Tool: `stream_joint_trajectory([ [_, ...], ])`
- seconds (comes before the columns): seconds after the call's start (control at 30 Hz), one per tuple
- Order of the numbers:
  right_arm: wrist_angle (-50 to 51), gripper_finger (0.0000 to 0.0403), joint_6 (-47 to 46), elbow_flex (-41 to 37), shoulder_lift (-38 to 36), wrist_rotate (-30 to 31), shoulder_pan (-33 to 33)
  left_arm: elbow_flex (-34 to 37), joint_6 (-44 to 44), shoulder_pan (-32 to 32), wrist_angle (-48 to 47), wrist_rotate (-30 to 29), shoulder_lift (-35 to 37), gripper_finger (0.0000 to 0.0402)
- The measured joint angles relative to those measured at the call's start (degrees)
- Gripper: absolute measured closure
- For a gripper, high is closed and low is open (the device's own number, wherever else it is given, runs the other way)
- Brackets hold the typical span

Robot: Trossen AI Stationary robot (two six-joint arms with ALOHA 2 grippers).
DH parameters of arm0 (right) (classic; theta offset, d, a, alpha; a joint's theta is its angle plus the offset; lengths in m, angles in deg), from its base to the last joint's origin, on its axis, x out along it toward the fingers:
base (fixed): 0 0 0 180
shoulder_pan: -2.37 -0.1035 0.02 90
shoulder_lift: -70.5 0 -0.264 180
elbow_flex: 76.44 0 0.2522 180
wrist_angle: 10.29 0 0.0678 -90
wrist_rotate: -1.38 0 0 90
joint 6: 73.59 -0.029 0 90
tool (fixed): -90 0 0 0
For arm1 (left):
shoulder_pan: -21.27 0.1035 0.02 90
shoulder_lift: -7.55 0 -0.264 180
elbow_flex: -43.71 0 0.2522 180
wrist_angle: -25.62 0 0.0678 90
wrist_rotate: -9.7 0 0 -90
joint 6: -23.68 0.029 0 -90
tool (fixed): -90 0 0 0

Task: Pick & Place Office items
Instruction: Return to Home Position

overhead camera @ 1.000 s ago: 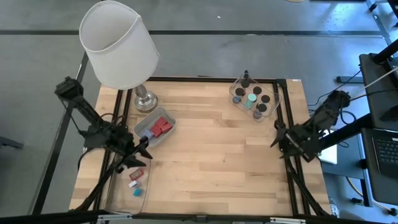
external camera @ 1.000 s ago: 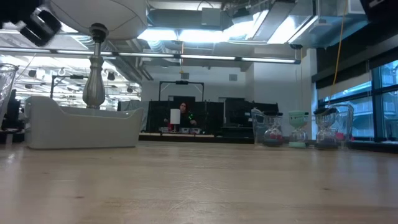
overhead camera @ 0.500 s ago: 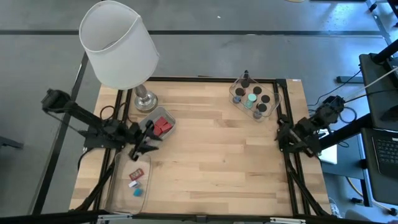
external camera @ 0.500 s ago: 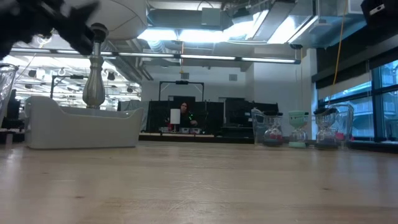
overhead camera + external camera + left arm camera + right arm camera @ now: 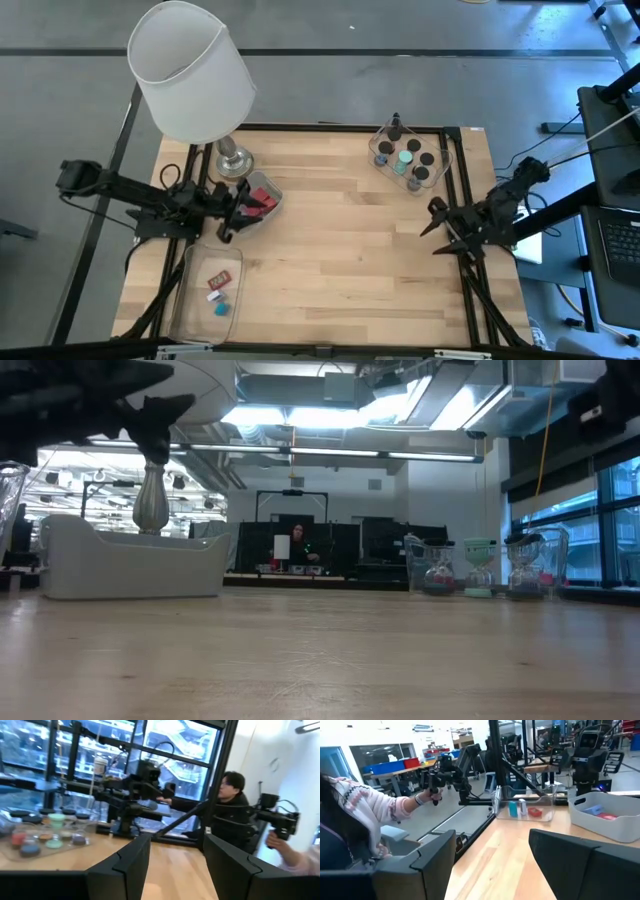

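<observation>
The office items lie in three containers. Red blocks (image 5: 262, 201) are in a grey bin (image 5: 237, 196) by the lamp. Dark round caps and a teal piece (image 5: 405, 158) sit in a clear tray (image 5: 447, 160) at the far right. Small red, white and blue bits (image 5: 218, 292) lie in a clear tray (image 5: 190, 300) at the near left. My left gripper (image 5: 236, 212) hangs open over the grey bin's near-left end, empty (image 5: 175, 865). Above the table's right edge my right gripper (image 5: 436, 226) is open and empty (image 5: 492, 860).
A white-shaded lamp (image 5: 192, 72) stands on its metal foot (image 5: 233, 162) at the far left, just behind the grey bin. Black frame rails (image 5: 462, 190) run along the table's left and right edges. People show in the room beyond the table (image 5: 232, 815), one with a sleeve and hand (image 5: 395, 807).
My left gripper has swung from above the near-left clear tray toward the far edge and now hangs over the grey bin's end; it has also rolled. My right arm has sunk, bringing its gripper lower and more level. Neither gripper's gap has changed.
</observation>
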Motion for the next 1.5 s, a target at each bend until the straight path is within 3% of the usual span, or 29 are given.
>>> stream_joint_trajectory([
  [0.33, -10.0, 0.0147, 0.0, -9.3, 0.0, 0.5, 0.0, 0.0, 6.4, 3.0, 0.0, -1.9, 0.0, 0.0219],
  [0.63, -11.4, 0.0147, 7.9, -9.6, 1.4, 1.5, 0.1, 0.0, 5.9, 3.2, -1.0, -3.1, 0.0, 0.0219],
  [0.77, -12.1, 0.0147, 7.5, -9.6, 2.5, 7.1, 0.8, 0.0, 5.9, 3.2, -1.0, -3.1, 0.0, 0.0217],
  [0.97, -12.8, 0.0147, 3.0, -9.6, 4.0, 26.6, 2.5, 0.0, 6.9, 3.3, -1.0, -3.3, 0.0, 0.0219],
  [1.13, -12.2, 0.0147, -0.3, -9.6, 5.5, 38.6, 2.9, 0.0, 11.1, 3.3, -1.0, -11.1, 0.0, 0.0217],
  [1.3, -11.9, 0.0147, 0.2, -9.6, 6.3, 40.3, 2.9, 0.0, 6.7, 3.3, -1.0, -20.4, 0.0, 0.0219],
  [1.5, -11.9, 0.0147, -0.2, -9.6, 6.3, 40.0, 2.9, 0.0, 5.8, 3.3, -1.0, -22.5, 0.0, 0.0217],
])
